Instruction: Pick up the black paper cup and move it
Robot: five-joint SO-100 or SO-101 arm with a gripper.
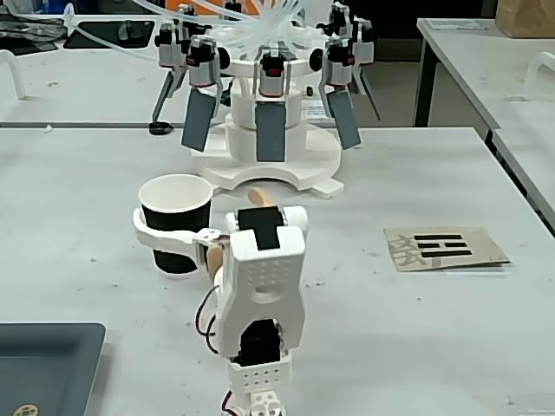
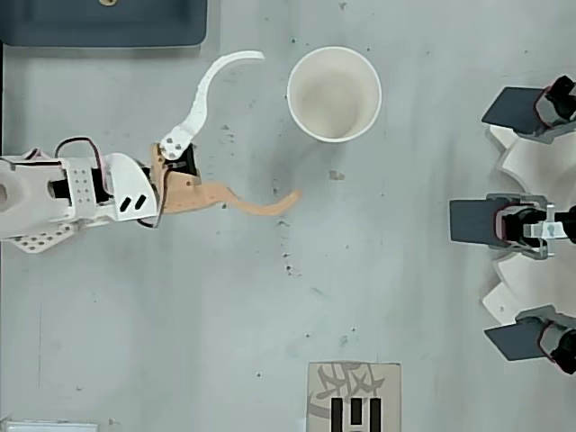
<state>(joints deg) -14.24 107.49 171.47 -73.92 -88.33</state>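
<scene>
Your gripper [image 2: 274,126] stands wide open and empty in the overhead view, white finger [image 2: 209,85] curving toward one o'clock, tan finger [image 2: 243,203] toward three. The black paper cup [image 2: 334,94] stands upright at about two o'clock from the wrist, just beyond both tips, so the spread looks set to straddle it. Past it at three o'clock sits the white multi-arm fixture [image 1: 269,113]; a printed card [image 2: 353,396] lies at five o'clock, a dark tray [image 2: 99,22] at eleven. Nothing blocks the approach.
</scene>
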